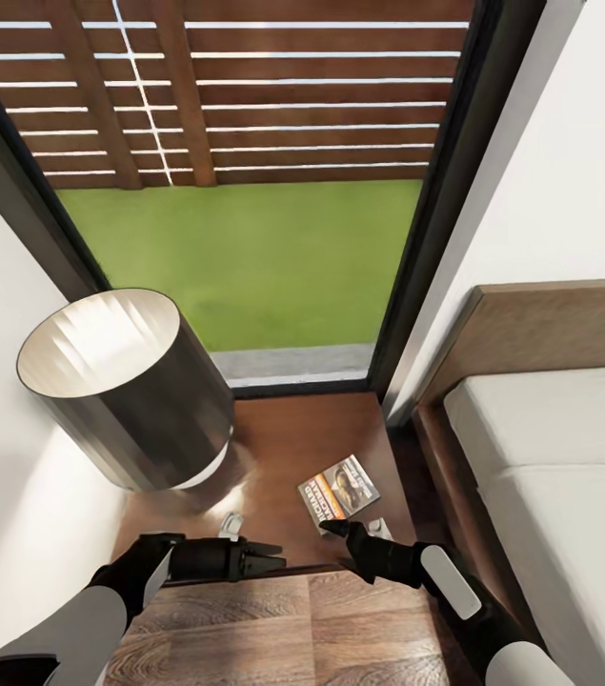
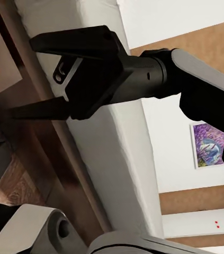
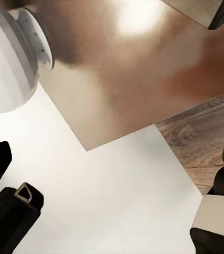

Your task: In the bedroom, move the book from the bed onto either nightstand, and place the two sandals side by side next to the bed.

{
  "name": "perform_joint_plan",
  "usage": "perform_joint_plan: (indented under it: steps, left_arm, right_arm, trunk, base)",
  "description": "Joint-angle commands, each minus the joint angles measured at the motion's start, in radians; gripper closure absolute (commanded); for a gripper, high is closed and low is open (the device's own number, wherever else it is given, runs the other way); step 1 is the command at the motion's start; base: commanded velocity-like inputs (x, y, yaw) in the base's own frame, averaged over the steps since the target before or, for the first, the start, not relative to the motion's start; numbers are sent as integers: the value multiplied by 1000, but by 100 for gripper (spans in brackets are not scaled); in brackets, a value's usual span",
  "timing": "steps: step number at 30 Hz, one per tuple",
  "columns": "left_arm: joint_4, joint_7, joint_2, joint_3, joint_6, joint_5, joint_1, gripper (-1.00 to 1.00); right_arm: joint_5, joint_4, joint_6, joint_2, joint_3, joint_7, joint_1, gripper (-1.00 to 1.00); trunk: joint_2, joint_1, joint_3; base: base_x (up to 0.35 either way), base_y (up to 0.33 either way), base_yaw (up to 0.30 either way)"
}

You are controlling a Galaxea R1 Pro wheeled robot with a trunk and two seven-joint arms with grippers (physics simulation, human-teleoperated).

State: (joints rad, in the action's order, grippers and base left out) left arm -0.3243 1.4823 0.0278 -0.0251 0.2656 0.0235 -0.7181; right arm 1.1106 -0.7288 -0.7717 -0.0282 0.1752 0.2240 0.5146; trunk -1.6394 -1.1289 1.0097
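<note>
The book (image 1: 340,488) lies flat on the nightstand (image 1: 292,438), near its front right corner, orange band and white lettering facing up. My right gripper (image 1: 355,530) is open just in front of the book's near edge, with nothing between its fingers (image 3: 217,217). My left gripper (image 1: 278,557) hovers open at the nightstand's front edge, pointing toward the right one. The bed (image 1: 550,457) stands to the right of the nightstand. The sandals are out of view.
A big dark drum-shaded lamp (image 1: 121,381) takes up the nightstand's left half. Behind it is the tall dark-framed window (image 1: 245,257). White walls close in on the left and behind the headboard. Wood-plank floor (image 1: 292,629) lies under my arms.
</note>
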Motion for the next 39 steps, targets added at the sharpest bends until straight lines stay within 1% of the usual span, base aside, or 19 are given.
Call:
perform_joint_plan:
  steps: [1,4,6,8,10,12,13,15,16,17,18,19,21,24,26,30,34,37,39]
  left_arm:
    - [0,4,0,-2,10,3,0,-100]
    - [1,0,1,-2,10,3,2,-100]
    - [5,-16,1,-2,9,3,3,-100]
    - [30,-49,0,-1,5,5,3,-100]
    - [71,-85,0,-1,0,7,3,-100]
    - [96,-102,2,-1,-14,14,4,-100]
    - [101,-104,2,-1,-20,17,4,-100]
    - [130,-110,4,-1,-47,30,4,-100]
    - [139,-111,5,-2,-55,35,5,-100]
    - [161,-113,5,-2,-73,43,5,-100]
    - [185,-115,6,-2,-94,51,5,-100]
    - [198,-117,6,-2,-105,55,5,-100]
    - [249,-128,10,-2,-160,64,5,-100]
    - [285,-147,12,-2,-225,68,5,-100]
    - [296,-154,13,-1,-248,69,5,-100]
    - [301,-159,14,-1,-262,70,6,-100]
    - [303,-172,14,-1,-265,70,6,-100]
    - [304,-209,14,-1,-265,74,17,-100]
    - [304,-227,14,-1,-266,82,34,-100]
  right_arm:
    - [-5,0,0,-1,3,6,1,-100]
    - [-9,-3,0,-1,3,6,0,-100]
    - [-44,-4,3,-2,11,6,0,-100]
    - [-119,-5,37,-7,18,6,-2,-100]
    - [-215,-5,115,-11,21,7,-4,-100]
    - [-302,-1,187,-18,22,6,-7,-100]
    - [-322,1,201,-23,22,7,-8,-100]
    - [-391,7,248,-52,22,7,-11,-100]
    - [-404,9,258,-60,22,7,-12,-100]
    - [-424,11,278,-76,22,7,-18,-100]
    - [-437,15,299,-91,23,7,-24,-100]
    - [-442,18,309,-98,23,7,-26,-100]
    - [-453,44,345,-119,23,7,-31,-100]
    - [-460,94,376,-131,23,8,-34,-100]
    - [-468,141,409,-135,23,8,-35,-100]
    - [-494,208,467,-138,23,8,-36,-100]
    - [-518,255,487,-139,23,23,-36,-100]
    - [-555,318,520,-139,23,90,-36,-100]
    - [-593,372,567,-138,23,130,-36,-100]
  trunk:
    - [7,4,-3]
    - [28,16,-12]
    - [42,23,-18]
    - [56,31,-25]
    - [70,39,-31]
    - [84,46,-37]
    - [91,50,-40]
    - [105,58,-47]
    - [112,62,-50]
    - [119,65,-53]
    - [126,69,-56]
    - [133,73,-59]
    - [147,81,-65]
    - [168,92,-75]
    - [182,100,-81]
    - [210,115,-94]
    - [238,131,-106]
    - [259,142,-115]
    - [273,150,-122]
  base:
    - [0,0,0]
    - [0,0,0]
    - [0,0,0]
    - [0,0,0]
    - [0,0,0]
    - [0,0,0]
    - [0,0,0]
    - [0,0,0]
    - [0,0,0]
    - [0,0,0]
    - [0,0,0]
    - [0,0,0]
    - [0,0,0]
    - [0,0,0]
    - [0,0,0]
    - [0,0,0]
    - [0,0,0]
    - [0,0,0]
    - [0,0,0]
